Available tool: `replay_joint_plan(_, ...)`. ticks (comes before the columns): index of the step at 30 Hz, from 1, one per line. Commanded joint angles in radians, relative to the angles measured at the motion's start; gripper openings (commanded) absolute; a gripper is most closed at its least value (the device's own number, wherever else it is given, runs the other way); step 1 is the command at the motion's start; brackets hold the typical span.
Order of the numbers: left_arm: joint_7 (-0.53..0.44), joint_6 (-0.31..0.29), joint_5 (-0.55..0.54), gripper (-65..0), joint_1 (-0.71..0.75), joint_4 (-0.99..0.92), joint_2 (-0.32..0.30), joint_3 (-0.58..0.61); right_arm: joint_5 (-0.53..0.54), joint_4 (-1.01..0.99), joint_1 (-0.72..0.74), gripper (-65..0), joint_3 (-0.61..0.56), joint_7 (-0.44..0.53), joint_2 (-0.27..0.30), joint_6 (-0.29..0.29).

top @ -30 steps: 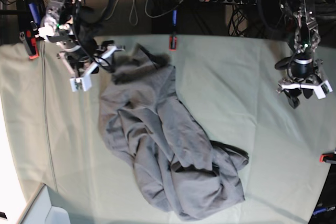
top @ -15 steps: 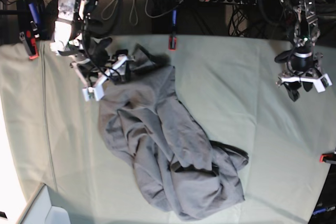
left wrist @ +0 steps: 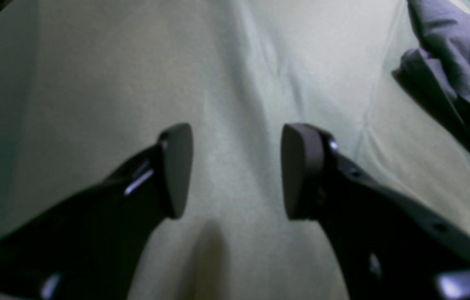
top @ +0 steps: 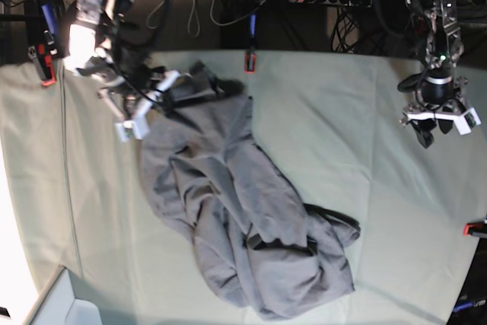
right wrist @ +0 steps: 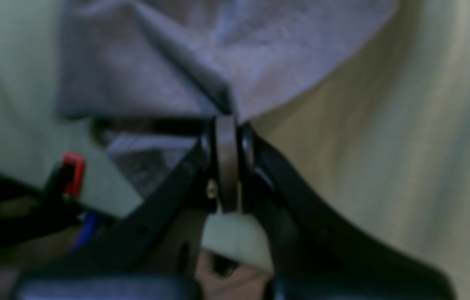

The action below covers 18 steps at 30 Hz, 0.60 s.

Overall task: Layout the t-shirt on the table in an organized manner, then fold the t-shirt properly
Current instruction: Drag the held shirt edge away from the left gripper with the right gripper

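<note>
Grey t-shirt [top: 243,218] edge pinched by right fingers [right wrist: 226,125]; left fingers [left wrist: 176,166] apart above table [top: 342,112]

No readable text, label, brand, number or sign in any view.

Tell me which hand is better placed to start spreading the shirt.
Right hand: it is shut on the t-shirt edge. The left hand hangs open over bare table, apart from it.
</note>
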Motion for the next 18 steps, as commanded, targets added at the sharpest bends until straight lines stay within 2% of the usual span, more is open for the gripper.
replay_joint_plan(1,-0.028,-0.001,0.001,-32.0,-0.005,0.02,-0.009,-0.005,0.004,0.06,-0.003,-65.0,0.035,0.014,0.005,0.033)
replay_joint_plan(3,-0.028,-0.001,0.001,-32.0,-0.009,0.02,-0.009,-0.005,0.004,0.151,-0.023,-65.0,0.109,0.014,0.005,0.049)
replay_joint_plan(6,-0.028,-0.001,0.001,-32.0,-0.009,0.035,-0.006,-0.005,0.004,0.244,-0.028,-65.0,0.223,0.008,0.01,0.111)
replay_joint_plan(9,-0.028,-0.001,0.001,-32.0,-0.008,0.058,0.008,-0.004,0.004,0.274,-0.009,-65.0,0.361,0.013,0.017,0.115)
replay_joint_plan(15,-0.028,-0.003,0.001,-32.0,-0.005,0.103,0.022,0.005,0.003,0.244,0.053,-65.0,0.471,0.007,0.125,0.115)
replay_joint_plan(18,-0.028,-0.007,0.001,-31.9,-0.006,0.103,0.054,0.005,0.001,0.234,0.086,-65.0,0.496,0.007,0.162,0.115)
